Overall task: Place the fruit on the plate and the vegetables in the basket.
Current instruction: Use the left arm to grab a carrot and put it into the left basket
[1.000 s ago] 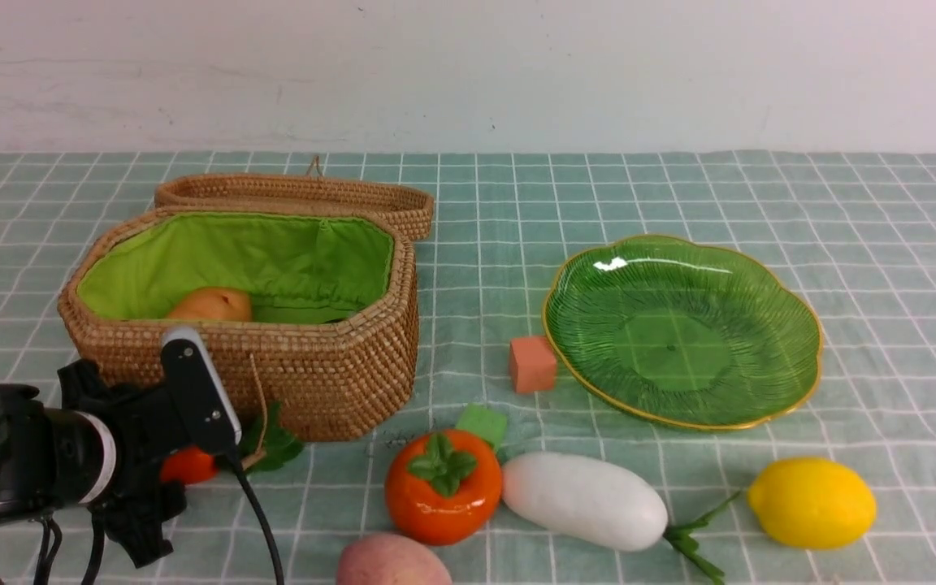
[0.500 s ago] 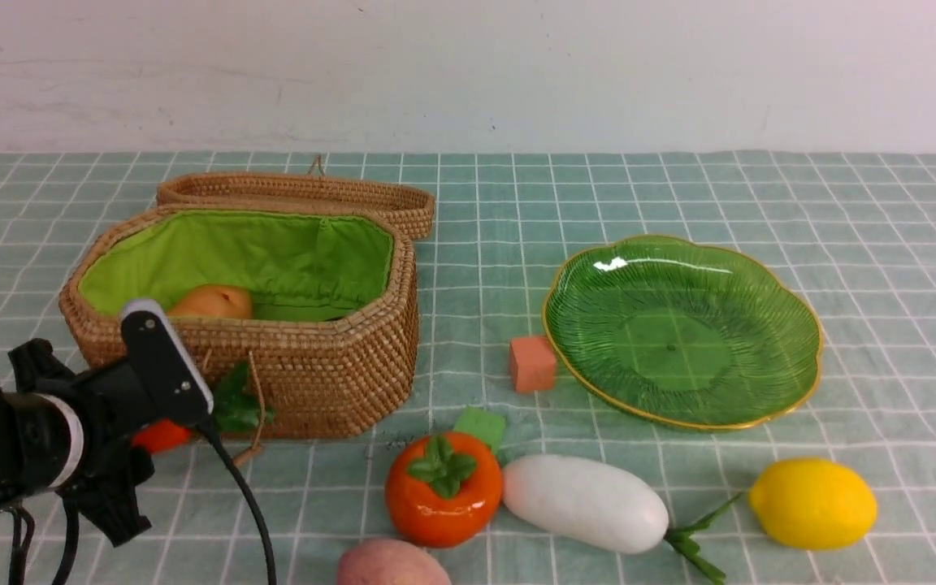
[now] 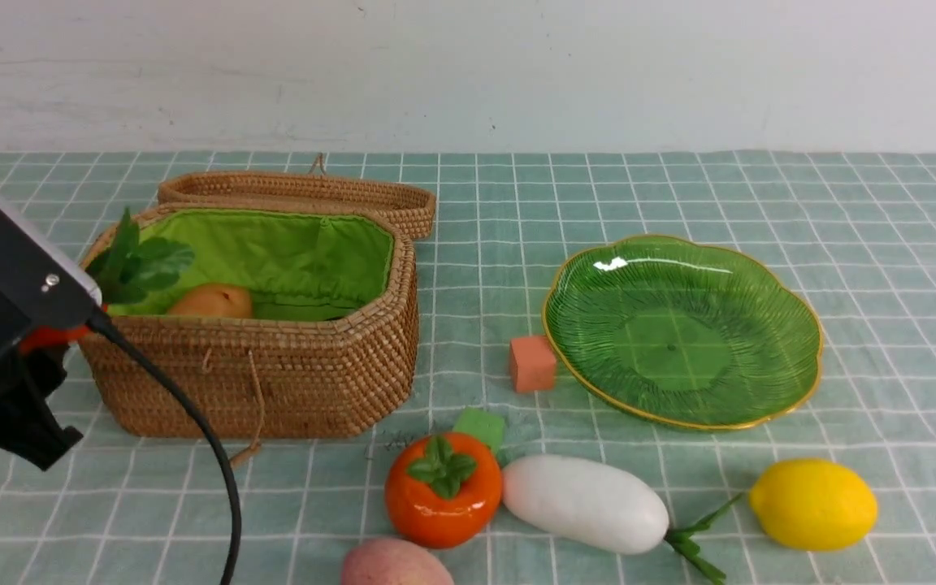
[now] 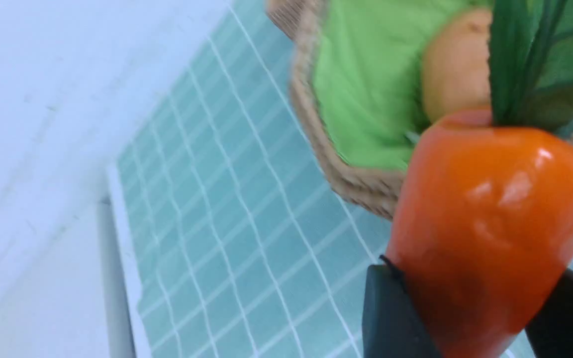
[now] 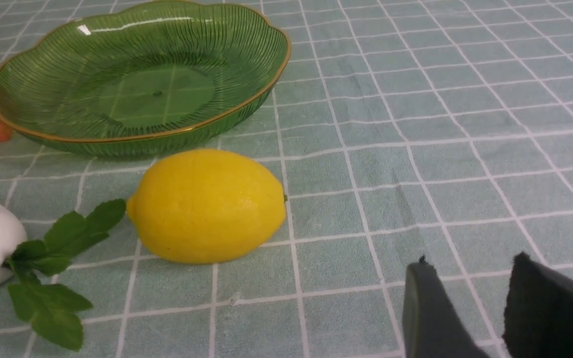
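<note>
The left arm has swung up and to the left over the past second, lifting the carrot (image 4: 495,199) off the cloth (image 3: 679,195) in front of the basket (image 3: 273,382) to the height of the basket's left rim. The left gripper (image 4: 475,318) is clamped on the carrot's narrow end, with 2 dark fingers (image 4: 391,318) pressing it from either side. The carrot's leaves (image 3: 139,264) reach in over the left edge of the lime lining. 1 potato (image 3: 212,302) lies inside the basket, toward its left end, and the lid (image 3: 297,193) lies open on the far side. The green glass plate (image 3: 683,329) sits to the right, well apart from the basket, with an orange cube (image 3: 532,364) just beside its left rim. Along the near edge of the checked cloth lie the peach (image 3: 395,565), the persimmon (image 3: 444,486) with a green cube (image 3: 482,425) just behind it, the radish (image 3: 586,500) just to the persimmon's right, and the lemon (image 3: 813,502) farthest right. The right gripper (image 5: 470,298) sits low over the cloth close to the lemon, its jaws parted and gripping nothing.
</note>
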You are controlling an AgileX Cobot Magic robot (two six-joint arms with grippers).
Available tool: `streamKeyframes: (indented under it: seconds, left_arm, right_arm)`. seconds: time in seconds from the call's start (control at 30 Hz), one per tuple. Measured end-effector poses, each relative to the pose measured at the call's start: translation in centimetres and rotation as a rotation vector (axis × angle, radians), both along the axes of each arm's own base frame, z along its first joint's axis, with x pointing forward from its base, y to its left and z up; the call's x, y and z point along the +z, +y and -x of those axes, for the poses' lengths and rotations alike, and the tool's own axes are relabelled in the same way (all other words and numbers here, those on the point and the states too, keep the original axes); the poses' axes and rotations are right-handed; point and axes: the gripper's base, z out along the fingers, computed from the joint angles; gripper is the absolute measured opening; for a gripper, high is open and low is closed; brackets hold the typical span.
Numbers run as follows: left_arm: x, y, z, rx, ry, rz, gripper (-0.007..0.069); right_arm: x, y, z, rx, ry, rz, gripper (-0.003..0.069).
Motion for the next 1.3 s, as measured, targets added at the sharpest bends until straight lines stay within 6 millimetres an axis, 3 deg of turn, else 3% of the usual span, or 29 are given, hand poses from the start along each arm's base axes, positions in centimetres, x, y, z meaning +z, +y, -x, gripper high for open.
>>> streamKeyframes:
  seconds: [0.1,0.13,0.27,0.4,0.57,0.73,0.8,1.0,1.3]
  left_arm:
    - [1.7,0.0,-0.5,0.016,-0.045,0.021,0.0343]
    - [3.5,0.0,-1.3,0.032,-0.078,0.021,0.0343]
    - [6.2,-0.1,-3.4,0.044,-0.085,0.000,0.0343]
    - [7.3,-0.8,-6.1,0.007,0.033,-0.029,0.0340]
    - [6.4,-3.1,-8.5,-0.146,0.212,-0.028,0.0339]
    - [5.7,-6.3,-10.6,-0.269,0.211,-0.006,0.0338]
    - [4.6,-7.5,-11.8,-0.314,0.191,-0.034,0.0337]
    - [3.0,-8.3,-13.7,-0.326,0.132,-0.042,0.0337]
    - [2.4,-8.4,-14.2,-0.258,0.140,0.077,0.0337]
  right_arm:
    - [0.0,0.0,0.0,0.000,0.000,0.000,0.0242]
    - [0.0,0.0,0.0,0.000,0.000,0.000,0.0242]
    - [0.0,0.0,0.0,0.000,0.000,0.000,0.0242]
    - [0.0,0.0,0.0,0.000,0.000,0.000,0.0242]
    - [0.0,0.0,0.0,0.000,0.000,0.000,0.0242]
    - [0.0,0.0,0.0,0.000,0.000,0.000,0.0242]
    - [0.0,0.0,0.0,0.000,0.000,0.000,0.0242]
    - [0.0,0.0,0.0,0.000,0.000,0.000,0.0242]
    - [0.0,0.0,0.0,0.000,0.000,0.000,0.0242]
